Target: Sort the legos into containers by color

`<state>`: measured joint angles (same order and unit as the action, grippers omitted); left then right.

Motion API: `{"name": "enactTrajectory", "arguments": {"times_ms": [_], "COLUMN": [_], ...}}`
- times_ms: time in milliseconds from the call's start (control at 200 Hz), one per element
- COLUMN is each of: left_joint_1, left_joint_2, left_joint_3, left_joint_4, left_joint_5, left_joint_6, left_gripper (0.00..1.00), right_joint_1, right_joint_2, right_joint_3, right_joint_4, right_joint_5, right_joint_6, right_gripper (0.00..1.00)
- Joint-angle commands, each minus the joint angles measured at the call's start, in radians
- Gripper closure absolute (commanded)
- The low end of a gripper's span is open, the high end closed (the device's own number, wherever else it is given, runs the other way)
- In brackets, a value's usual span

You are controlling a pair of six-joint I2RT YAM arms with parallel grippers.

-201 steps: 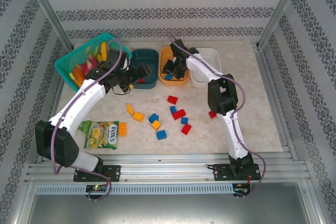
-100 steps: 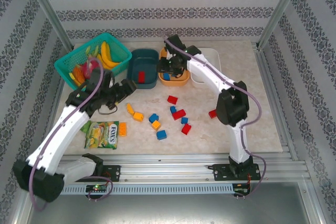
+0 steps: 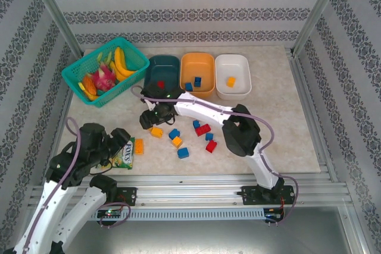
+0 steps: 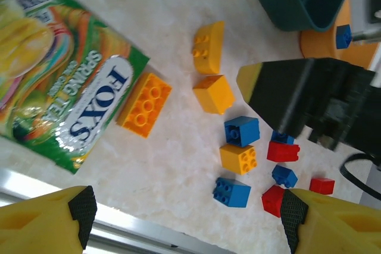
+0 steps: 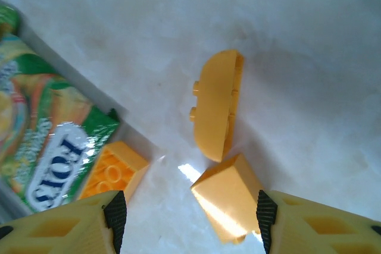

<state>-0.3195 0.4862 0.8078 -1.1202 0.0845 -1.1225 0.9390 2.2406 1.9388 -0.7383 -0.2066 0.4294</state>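
Hovering with fingers spread wide, the right gripper point(image 5: 190, 209) is placed just short of the curved orange-yellow plastic brick point(image 5: 217, 105) lying on the pale tabletop point(image 5: 309, 40). The brick's long axis is set crosswise to the closing line. The left gripper point(image 4: 189, 209), likewise wide, is judged farther off.

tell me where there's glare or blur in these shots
right wrist: a white glare patch on the table beside the sloped yellow brick, and the snack packet is slightly soft; left wrist: sheen on the packet's foil, loose bricks sharp; top external: even light, faint shadows.
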Motion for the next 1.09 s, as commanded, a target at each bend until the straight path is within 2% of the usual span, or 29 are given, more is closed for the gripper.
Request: {"name": "enactTrajectory", "arguments": {"times_ms": [0, 320, 600, 899, 1089], "left_joint_1": [0.008, 0.007, 0.008, 0.008, 0.008], "left_joint_2": [-0.030, -0.040, -0.038, -0.035, 0.064], "left_joint_3": [-0.016, -0.002, 0.000, -0.004, 0.016], "left_joint_4": [-0.093, -0.100, -0.078, -0.024, 0.195], "left_joint_5": [-0.028, -0.011, -0.003, 0.028, 0.141], "left_joint_6": [-0.062, -0.052, -0.048, -0.021, 0.052], "left_gripper": [0.17, 0.17, 0.17, 0.17, 0.17], "right_joint_1": [0.011, 0.018, 0.020, 0.018, -0.018], "right_joint_2": [0.063, 0.219, 0.311, 0.273, 0.125], "right_joint_3": [0.074, 0.247, 0.366, 0.376, 0.364], "right_joint_4": [-0.055, -0.099, -0.144, -0.148, -0.137], "right_joint_5": [0.027, 0.047, 0.053, 0.076, 0.130], "right_joint_6": [-0.032, -0.046, -0.022, -0.004, 0.007], "right_gripper": [0.38, 0.40, 0.57, 0.79, 0.86]}}
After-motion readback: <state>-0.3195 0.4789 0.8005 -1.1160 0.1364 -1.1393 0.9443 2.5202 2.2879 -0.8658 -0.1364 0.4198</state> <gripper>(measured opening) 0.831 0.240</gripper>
